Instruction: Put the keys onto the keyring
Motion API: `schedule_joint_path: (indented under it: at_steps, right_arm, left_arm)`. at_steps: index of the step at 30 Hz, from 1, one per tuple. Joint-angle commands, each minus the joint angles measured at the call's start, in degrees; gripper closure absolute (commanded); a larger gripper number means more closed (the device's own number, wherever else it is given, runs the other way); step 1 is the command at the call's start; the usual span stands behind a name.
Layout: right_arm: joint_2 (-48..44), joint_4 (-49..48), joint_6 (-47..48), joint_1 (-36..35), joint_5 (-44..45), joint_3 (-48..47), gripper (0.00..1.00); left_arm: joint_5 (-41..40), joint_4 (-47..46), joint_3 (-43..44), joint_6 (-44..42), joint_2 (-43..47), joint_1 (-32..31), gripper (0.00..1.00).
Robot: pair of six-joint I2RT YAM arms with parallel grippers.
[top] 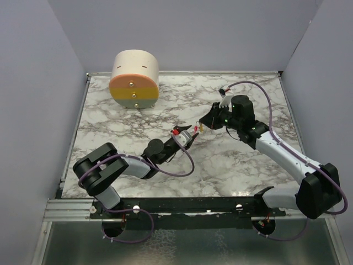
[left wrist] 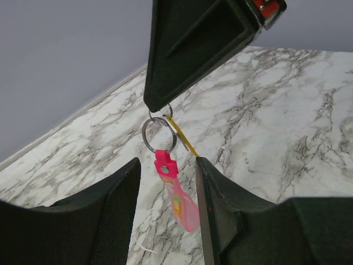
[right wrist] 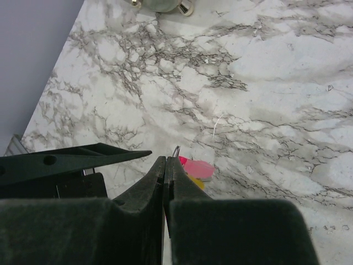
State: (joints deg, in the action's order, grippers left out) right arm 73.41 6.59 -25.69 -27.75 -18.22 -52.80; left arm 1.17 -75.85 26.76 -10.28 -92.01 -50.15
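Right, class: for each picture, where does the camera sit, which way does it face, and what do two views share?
Top external: above and behind the bases, looking down on the table; left arm and right arm show.
Left wrist: on the left arm, facing the right gripper; own open fingers below.
Right wrist: on the right arm, looking down at the table; own shut fingers below.
Shared: both wrist views show the pink keyring.
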Motion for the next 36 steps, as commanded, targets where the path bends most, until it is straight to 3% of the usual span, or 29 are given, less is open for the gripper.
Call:
schedule_joint_path:
  at_steps: [1,18,36]
  right_arm:
    - [0.07,0.86,-0.78,0.07,0.41,-2.17,0.99]
    - [-0.72,1.45,-0.94,0.07,-1.29,-2.27,0.99]
    - [-0.83,1.67,-0.90,0.06,-1.90,-1.86,0.99]
  left_arm:
    - [2.33,-2.89,0.90,-1.98,-1.38,-0.94,0.53]
    - [-11.40,-7.76,2.60,-10.18,-5.90,-4.05,0.54]
    - [-11.31,-7.95,5.94,-10.99,-10.29,-4.13,0.54]
